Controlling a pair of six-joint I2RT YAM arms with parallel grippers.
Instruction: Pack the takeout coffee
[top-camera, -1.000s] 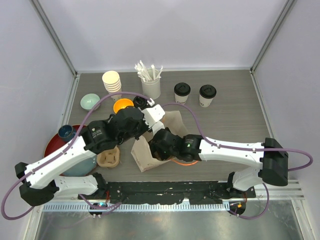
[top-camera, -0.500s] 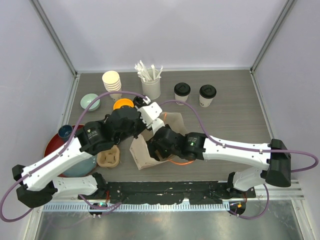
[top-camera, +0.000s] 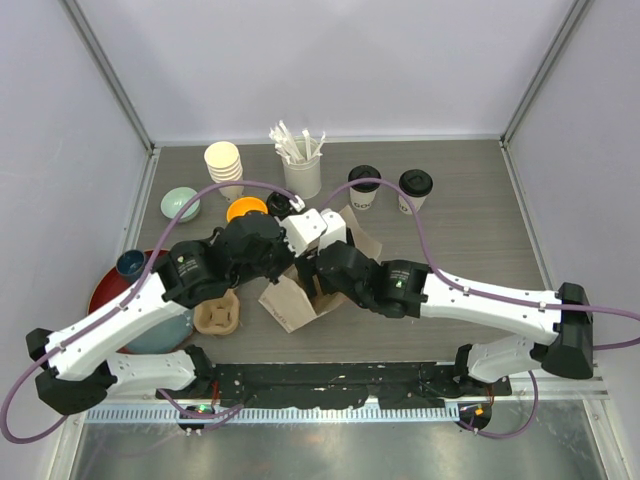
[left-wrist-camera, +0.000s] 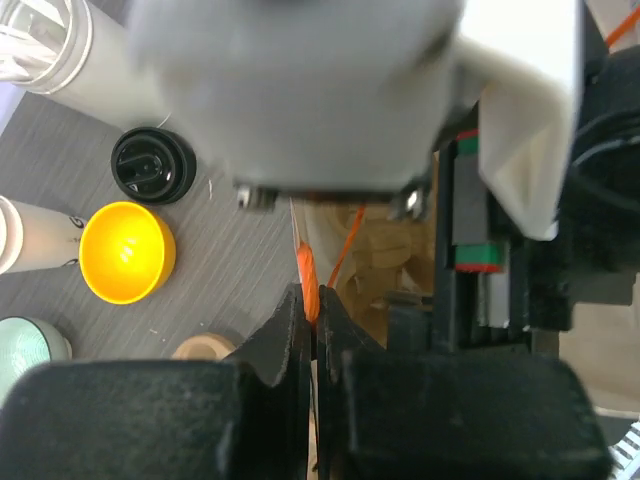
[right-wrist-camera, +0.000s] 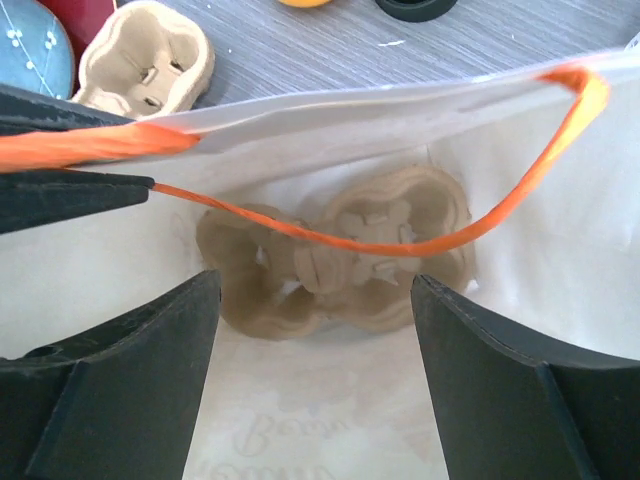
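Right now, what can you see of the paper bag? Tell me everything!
The paper bag is brown outside and white inside, with an orange handle. It sits tilted on the grey table between the arms, mouth open. The left tool is shut on that handle at the rim. A pulp cup carrier lies at its bottom.

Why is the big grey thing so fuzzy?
Left wrist view: the grey block is too near the lens, so it blurs; the yellow bowl is sharp. Right wrist view: the cup carrier looks clear. Top view: sharp throughout.
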